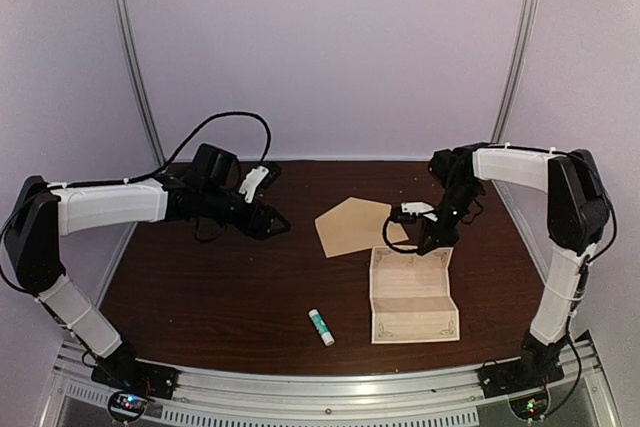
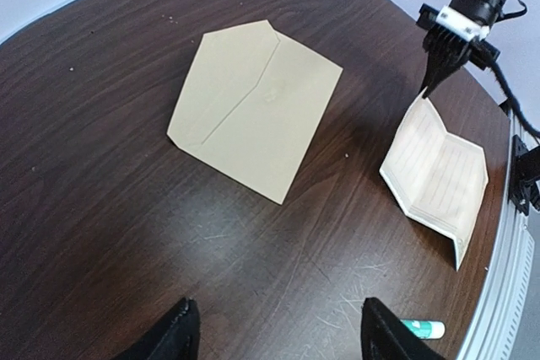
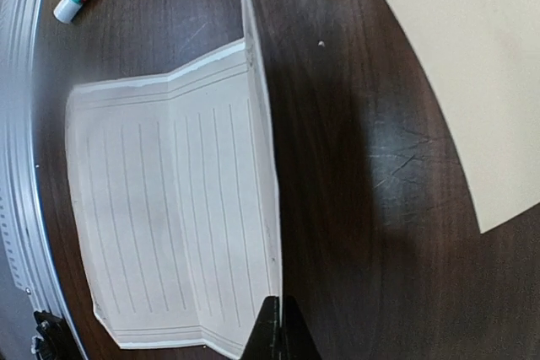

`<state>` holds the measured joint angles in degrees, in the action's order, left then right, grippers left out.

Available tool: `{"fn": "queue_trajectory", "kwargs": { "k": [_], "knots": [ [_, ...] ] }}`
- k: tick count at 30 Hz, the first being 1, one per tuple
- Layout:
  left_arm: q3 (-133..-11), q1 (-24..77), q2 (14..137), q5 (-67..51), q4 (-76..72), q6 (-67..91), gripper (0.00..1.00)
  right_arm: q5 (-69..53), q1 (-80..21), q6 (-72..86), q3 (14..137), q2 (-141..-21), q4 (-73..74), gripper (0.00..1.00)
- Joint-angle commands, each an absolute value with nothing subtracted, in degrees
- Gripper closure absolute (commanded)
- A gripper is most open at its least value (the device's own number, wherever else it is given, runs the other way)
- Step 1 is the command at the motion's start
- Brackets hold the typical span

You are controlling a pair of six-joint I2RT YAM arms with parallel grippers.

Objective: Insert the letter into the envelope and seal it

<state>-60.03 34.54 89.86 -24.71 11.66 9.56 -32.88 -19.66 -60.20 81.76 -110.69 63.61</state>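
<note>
1. The right gripper has its fingers pinched shut on the far edge of the letter. That end panel stands up off the counter. The rest of the cream sheet lies flat near the front rail, to the right of the glue stick.
2. The envelope lies flat just beyond the letter and a little to its left, near it but apart. I cannot tell whether its pointed flap is open or folded down.
3. The left gripper hovers above bare counter to the left of the envelope, its fingers spread wide and holding nothing.
4. The step in hand looks like raising this panel, either to fold it over along the nearest crease or to lift the whole sheet. Either way the hold is a thin pinch on one edge, so the move should be slow and follow the arc of the crease, not pull straight up.
5. Paper this light will sag and swing. If the lower panels rest on the counter until the fold is laid over, the sheet is less likely to twist out of the fingers.
6. A sideways drag would slide the letter toward the glue stick or under the envelope's corner, so the travel should stay in line with the sheet's own length.
7. The left arm is free. Bringing it down on the envelope to pin it would make insertion easier.
8. Before moving toward the envelope, check that the pinch holds paper and has not slipped off.
</note>
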Motion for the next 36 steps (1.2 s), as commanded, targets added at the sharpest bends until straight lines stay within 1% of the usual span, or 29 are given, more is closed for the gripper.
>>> {"fn": "queue_trajectory", "kwargs": {
  "k": [1,6,8,12,16,20,23,31,36],
  "knots": [
    [-61.33,36.54,90.53,-28.01,7.94,13.15,0.32,-33.7,-20.37,-56.11,84.82,-99.85,60.6,1.0],
    [-59.32,41.58,89.48,-27.62,-1.07,21.21,0.27,-33.04,-22.27,-51.18,83.51,-91.47,53.96,1.0],
    [-59.85,44.47,89.47,-27.2,-2.22,21.91,0.26,-32.98,-23.14,-49.6,83.44,-89.13,52.71,1.0],
    [-59.71,50.03,89.67,-20.55,-4.78,20.45,0.22,-31.78,-24.92,-46.97,84.04,-85.38,50.72,1.0],
    [-59.99,50.8,92.21,-16.65,-6.72,26.19,0.19,-31.13,-26.68,-46.47,84.79,-82.58,50.86,1.0],
    [-58.39,50.8,92.9,-16.83,-10.58,28.95,0.19,-29.38,-28.63,-46.77,85.08,-80.66,51.71,1.0],
    [-58.18,50.78,93.78,-18.23,-12.31,29.85,0.22,-28.47,-30.03,-46.93,84.91,-79.55,51.91,1.0],
    [-56.61,50.8,94.58,-19.49,-17.33,28.21,0.41,-29.31,-32.09,-46.89,85.49,-78.94,52.71,1.0],
    [-55.73,50.8,95.52,-22.55,-20.53,28.39,0.51,-29.3,-32.45,-46.57,85.86,-78.93,52.37,1.0]
  ]
}}
